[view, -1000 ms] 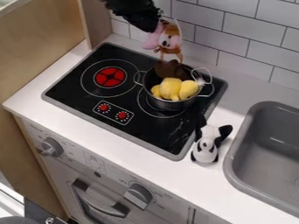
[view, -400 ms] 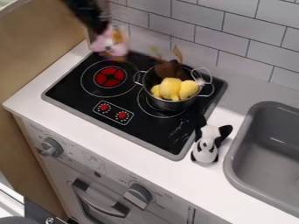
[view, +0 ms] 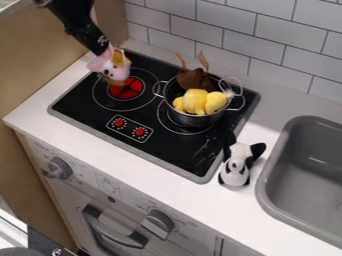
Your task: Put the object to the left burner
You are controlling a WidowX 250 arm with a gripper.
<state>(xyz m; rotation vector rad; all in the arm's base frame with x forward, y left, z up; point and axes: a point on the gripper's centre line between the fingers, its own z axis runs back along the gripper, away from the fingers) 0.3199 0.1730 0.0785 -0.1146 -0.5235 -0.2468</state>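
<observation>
Hanging from the black robot arm (view: 73, 20) at the upper left, the black two-finger hand (view: 103, 52) is closed on a small pink, white and orange plush toy (view: 116, 69), gripping it near the top. That toy seems to be the object to be placed. It is over the upper part of the left burner (view: 127, 91), a thin white ring with a red centre on the black glass-like stovetop (view: 87, 102); whether it touches the surface I cannot tell. Carrying looks nearly done, with lowering and release the step in hand. The next move calls for a slight shift towards the ring's middle, a gentle descent, then opening once the soft toy is supported, as it could tip over.

Further right, a metal pot (view: 200, 120) holds a yellow plush (view: 195, 101) and a brown one (view: 192, 79). Nearer the front, a black-and-white animal figure (view: 235, 167) stands on the white table (view: 200, 202), just beside the grey sink (view: 266, 182).
</observation>
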